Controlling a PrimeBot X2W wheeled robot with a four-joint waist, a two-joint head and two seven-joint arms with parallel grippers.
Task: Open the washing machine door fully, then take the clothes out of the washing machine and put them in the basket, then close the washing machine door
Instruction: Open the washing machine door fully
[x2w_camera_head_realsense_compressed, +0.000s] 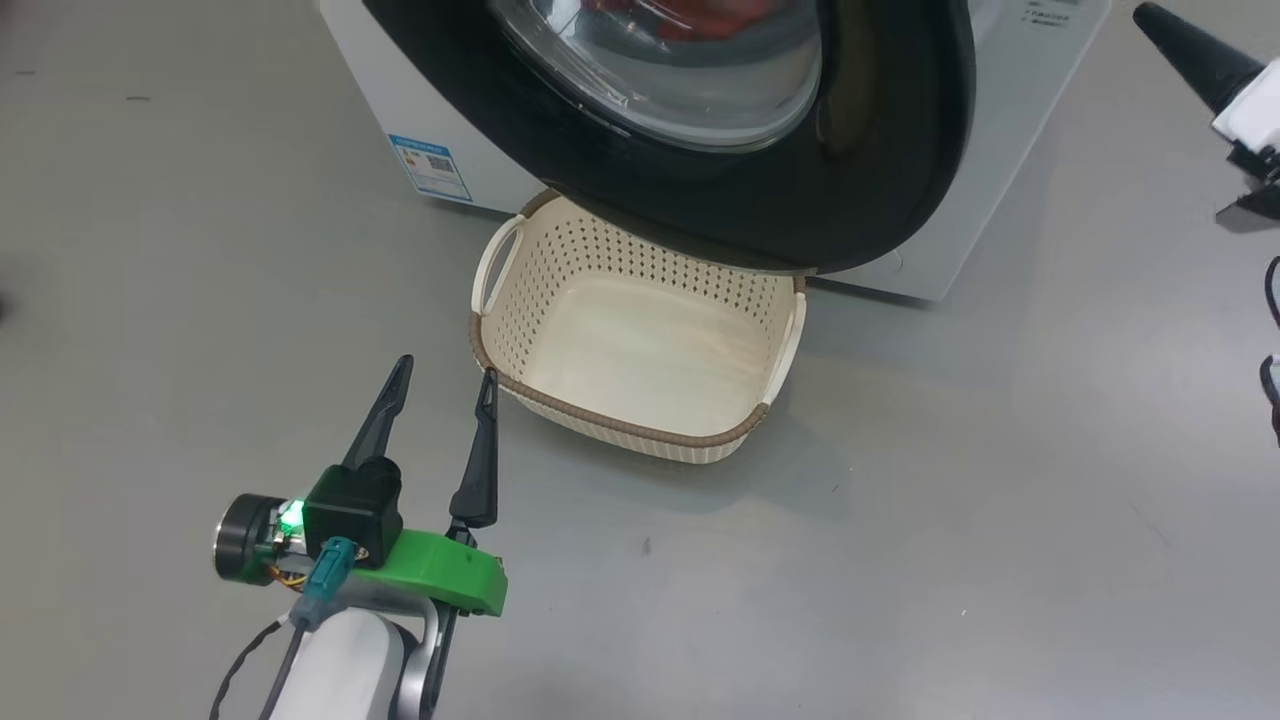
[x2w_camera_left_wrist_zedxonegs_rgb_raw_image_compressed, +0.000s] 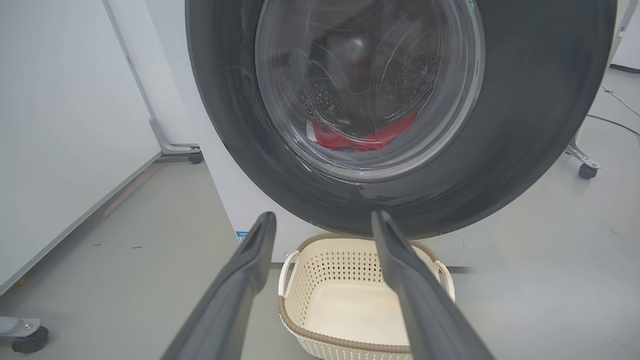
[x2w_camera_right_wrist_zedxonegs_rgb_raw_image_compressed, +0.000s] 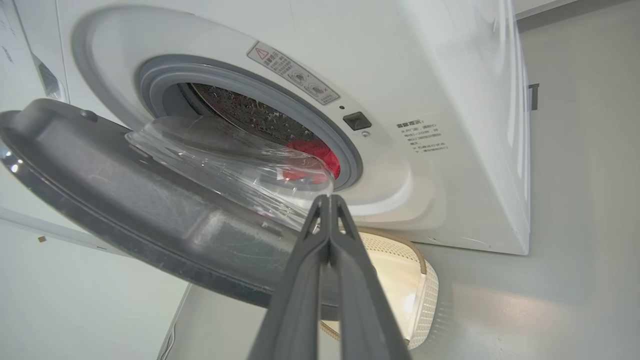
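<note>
Left gripper (x2w_camera_head_realsense_compressed: 447, 368) gapes beside the cream perforated plastic basket (x2w_camera_head_realsense_compressed: 620, 425), while right gripper (x2w_camera_right_wrist_zedxonegs_rgb_raw_image_compressed: 327, 198), fingers together, hangs seemingly clear of the glossy black round door (x2w_camera_head_realsense_compressed: 900, 150).

Your head view's top edge cuts off the washing machine door (x2w_camera_head_realsense_compressed: 880, 150) | the door hides the basket (x2w_camera_head_realsense_compressed: 640, 430) far rim from you | clothes (x2w_camera_left_wrist_zedxonegs_rgb_raw_image_compressed: 370, 140): you get a red patch behind smeared glass, shape unclear | blue label (x2w_camera_head_realsense_compressed: 430, 168): print too small to read
</note>
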